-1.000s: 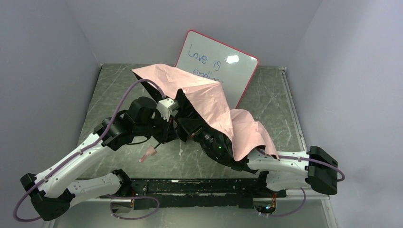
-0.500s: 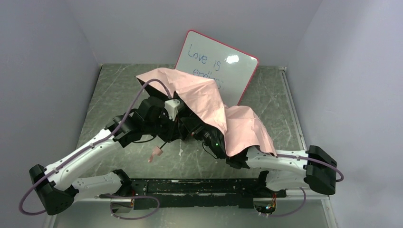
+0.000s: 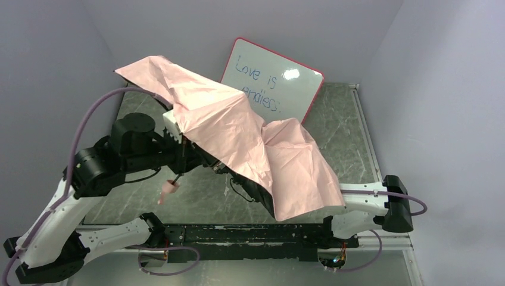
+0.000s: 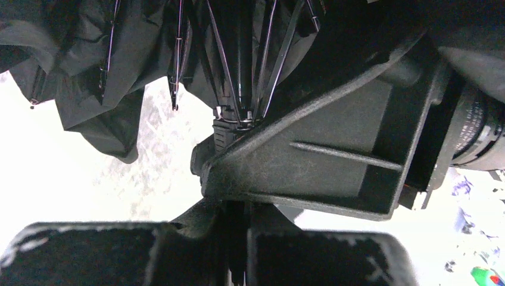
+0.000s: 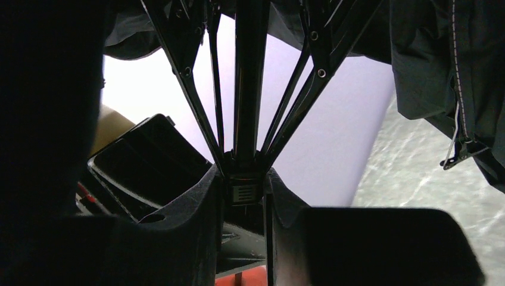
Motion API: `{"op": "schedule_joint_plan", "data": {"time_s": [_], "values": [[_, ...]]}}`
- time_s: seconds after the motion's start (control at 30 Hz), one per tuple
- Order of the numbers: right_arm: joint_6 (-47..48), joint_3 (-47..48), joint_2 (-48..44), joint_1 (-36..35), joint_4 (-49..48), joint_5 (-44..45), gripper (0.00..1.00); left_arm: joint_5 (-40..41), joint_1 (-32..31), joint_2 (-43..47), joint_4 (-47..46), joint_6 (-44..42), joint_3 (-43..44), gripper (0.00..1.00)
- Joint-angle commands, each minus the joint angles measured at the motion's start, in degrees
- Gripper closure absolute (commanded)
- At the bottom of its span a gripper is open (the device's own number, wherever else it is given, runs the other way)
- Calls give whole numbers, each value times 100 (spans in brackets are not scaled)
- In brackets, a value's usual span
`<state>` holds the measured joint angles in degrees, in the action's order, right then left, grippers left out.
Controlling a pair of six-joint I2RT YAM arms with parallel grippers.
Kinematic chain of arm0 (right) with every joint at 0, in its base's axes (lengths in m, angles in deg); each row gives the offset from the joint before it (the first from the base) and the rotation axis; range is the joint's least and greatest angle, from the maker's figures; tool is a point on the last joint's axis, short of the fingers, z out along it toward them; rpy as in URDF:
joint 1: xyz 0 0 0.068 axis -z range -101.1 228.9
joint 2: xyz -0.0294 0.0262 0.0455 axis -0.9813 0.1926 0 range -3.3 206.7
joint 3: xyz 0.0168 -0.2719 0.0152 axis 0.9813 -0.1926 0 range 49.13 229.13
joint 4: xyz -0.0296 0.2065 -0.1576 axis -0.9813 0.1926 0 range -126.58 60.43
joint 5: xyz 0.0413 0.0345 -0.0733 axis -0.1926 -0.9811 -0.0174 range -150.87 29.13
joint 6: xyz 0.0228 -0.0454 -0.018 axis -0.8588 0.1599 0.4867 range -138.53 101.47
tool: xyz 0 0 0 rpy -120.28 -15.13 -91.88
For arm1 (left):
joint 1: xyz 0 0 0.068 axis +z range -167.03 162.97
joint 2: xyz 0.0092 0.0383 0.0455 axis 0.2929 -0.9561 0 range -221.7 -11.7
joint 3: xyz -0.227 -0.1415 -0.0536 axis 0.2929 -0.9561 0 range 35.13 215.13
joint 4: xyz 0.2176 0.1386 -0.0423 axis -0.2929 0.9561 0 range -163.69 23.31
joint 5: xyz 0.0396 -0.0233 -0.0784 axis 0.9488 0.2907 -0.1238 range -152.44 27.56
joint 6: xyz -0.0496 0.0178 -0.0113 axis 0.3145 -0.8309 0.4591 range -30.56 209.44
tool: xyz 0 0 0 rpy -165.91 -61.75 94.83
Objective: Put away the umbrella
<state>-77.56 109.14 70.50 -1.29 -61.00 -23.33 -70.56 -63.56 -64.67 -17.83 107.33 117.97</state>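
Two arms on one half-open umbrella (image 3: 238, 137), held above the tabletop (image 3: 339, 131).
Risk, as I judge it: the loose pink canopy drapes over the right arm and sits near the propped whiteboard (image 3: 286, 83); a swing could snag fabric or tip the board. Left fingers (image 4: 217, 238) clenched on the shaft; right fingers (image 5: 209, 205) grasping the rib hub. Pink handle (image 3: 168, 189) hangs free below.

white arm shells (image 3: 44, 223), black joints (image 3: 95, 170), lilac cables (image 3: 86, 117), black grainy fingers (image 4: 89, 256)
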Motion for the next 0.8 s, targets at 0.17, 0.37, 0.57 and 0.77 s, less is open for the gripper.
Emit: {"op": "schedule_joint_plan", "data": {"time_s": [0.17, 0.37, 0.57, 0.77], "values": [[-776, -738, 128, -560, 50, -93, 100, 1265, 135, 118, 778, 262, 259, 95], [-1261, -1616, -201, -174, 93, 153, 100, 1085, 135, 281, -217, 404, -1136, 95], [-1521, -2392, -201, 747, -100, -722, 100, 1260, 135, -9, -1080, 606, -2101, 95], [-1222, -2614, 404, 1619, -650, -1751, 100, 1522, 135, -362, -1782, 765, -2678, 95]]}}
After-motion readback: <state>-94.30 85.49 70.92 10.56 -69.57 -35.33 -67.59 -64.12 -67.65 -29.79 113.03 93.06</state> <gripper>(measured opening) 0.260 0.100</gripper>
